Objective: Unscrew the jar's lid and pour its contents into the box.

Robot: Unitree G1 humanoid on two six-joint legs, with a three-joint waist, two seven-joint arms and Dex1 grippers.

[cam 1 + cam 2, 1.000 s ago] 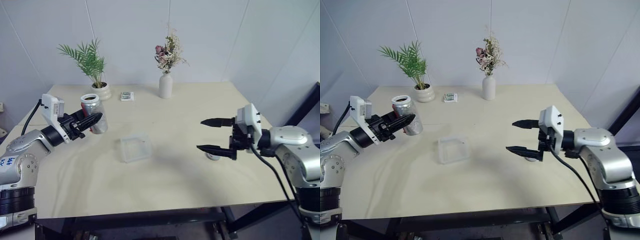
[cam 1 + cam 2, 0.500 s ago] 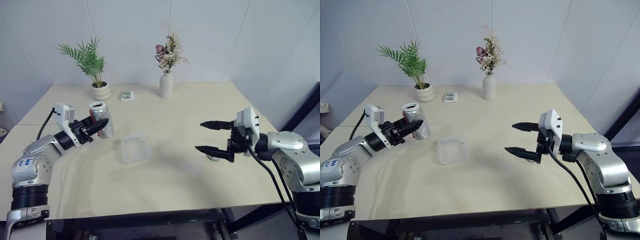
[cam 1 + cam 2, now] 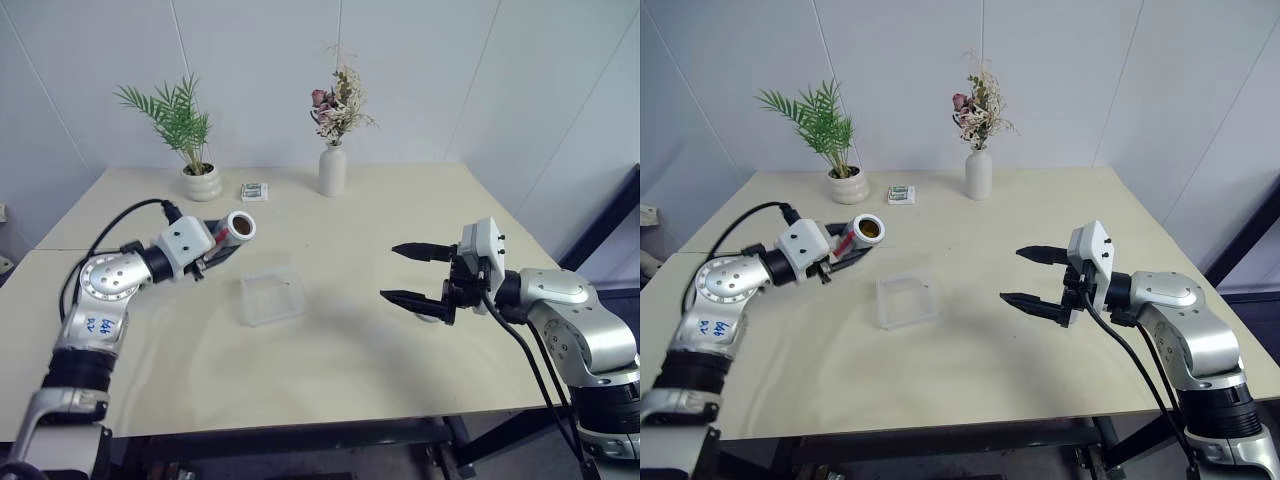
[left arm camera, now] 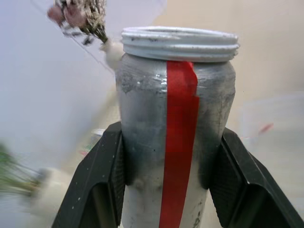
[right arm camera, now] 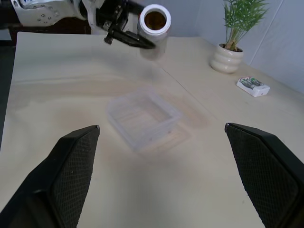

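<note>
A: Tipping already? The left gripper (image 3: pixel 845 250) is clamped on the jar (image 3: pixel 233 232), mouth sideways toward the box (image 3: pixel 271 297).
B: Yes, held left of the box, likely to pour. The right gripper (image 3: pixel 412 273) stands wide open, empty, at the right.

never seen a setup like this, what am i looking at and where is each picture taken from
It is a two-armed humanoid robot at a table. Two pictures come from cameras in its head, looking down over both arms. The other two come from cameras on its wrists, looking along each hand's two black fingers.

The left hand is shut on an open jar with a red stripe, tipped on its side, mouth towards the right arm; something brown shows inside. The right hand is open and holds nothing. On the table lie a clear plastic box, a potted plant, a white flower vase and a small packet.
</note>
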